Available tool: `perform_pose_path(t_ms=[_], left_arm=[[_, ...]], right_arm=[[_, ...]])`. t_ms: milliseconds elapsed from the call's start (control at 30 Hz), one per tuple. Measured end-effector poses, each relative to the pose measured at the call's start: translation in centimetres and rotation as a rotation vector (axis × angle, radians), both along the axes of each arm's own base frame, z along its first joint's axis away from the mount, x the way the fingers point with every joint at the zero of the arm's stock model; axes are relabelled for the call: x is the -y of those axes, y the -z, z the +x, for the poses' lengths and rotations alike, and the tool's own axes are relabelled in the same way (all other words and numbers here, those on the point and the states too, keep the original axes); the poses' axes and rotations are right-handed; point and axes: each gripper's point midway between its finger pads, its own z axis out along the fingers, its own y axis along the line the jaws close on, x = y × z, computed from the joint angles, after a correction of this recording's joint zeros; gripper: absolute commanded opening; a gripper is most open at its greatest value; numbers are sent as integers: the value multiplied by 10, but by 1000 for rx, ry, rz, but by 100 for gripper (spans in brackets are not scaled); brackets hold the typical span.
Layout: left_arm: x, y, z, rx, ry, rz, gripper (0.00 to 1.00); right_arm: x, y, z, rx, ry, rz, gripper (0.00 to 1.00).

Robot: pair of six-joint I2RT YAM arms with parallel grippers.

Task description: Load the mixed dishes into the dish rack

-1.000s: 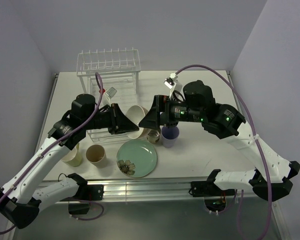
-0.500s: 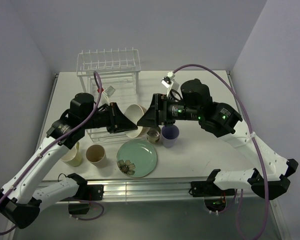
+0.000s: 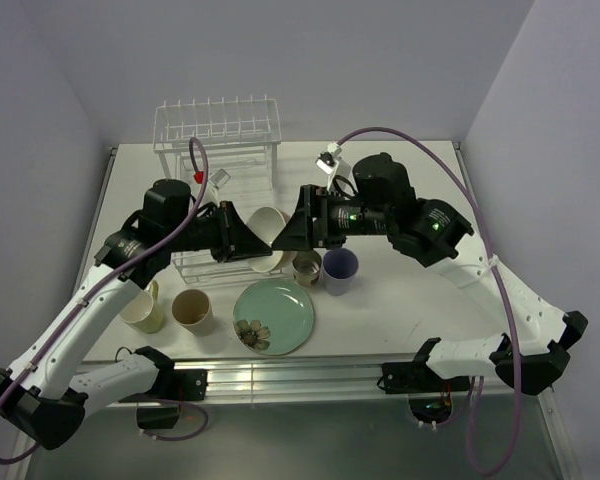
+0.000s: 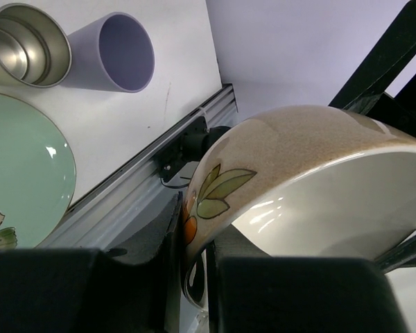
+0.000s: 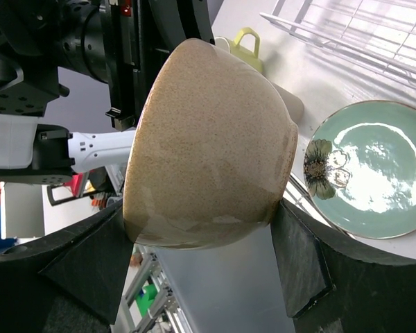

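A: Cream bowl (image 3: 270,232), where's it at?
B: Mid-air, tilted, betw. my two hands, by dish rack's (image 3: 220,130) right edge, above tabletop (image 3: 400,300). L hand (image 4: 197,277) pinches its rim; R hand (image 5: 201,267) clamps both its sides.
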Motion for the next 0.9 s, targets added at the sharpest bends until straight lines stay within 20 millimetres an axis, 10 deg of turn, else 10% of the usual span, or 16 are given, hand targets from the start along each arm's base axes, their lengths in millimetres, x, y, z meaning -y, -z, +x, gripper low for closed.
perform_pose_path(t_ms=[100, 267, 367, 900], left_arm=[[-2, 3, 2, -1, -6, 11, 6], [-6, 3, 6, 5, -14, 13, 55], [-7, -3, 6, 24, -7, -6, 69], [-29, -2, 14, 42, -55, -27, 78]], right_arm=[[-2, 3, 2, -11, -3, -5, 0], [-8, 4, 9, -6, 0, 4, 0], [-16, 8, 15, -11, -2, 7, 0], [-27, 19, 29, -44, 8, 24, 0]])
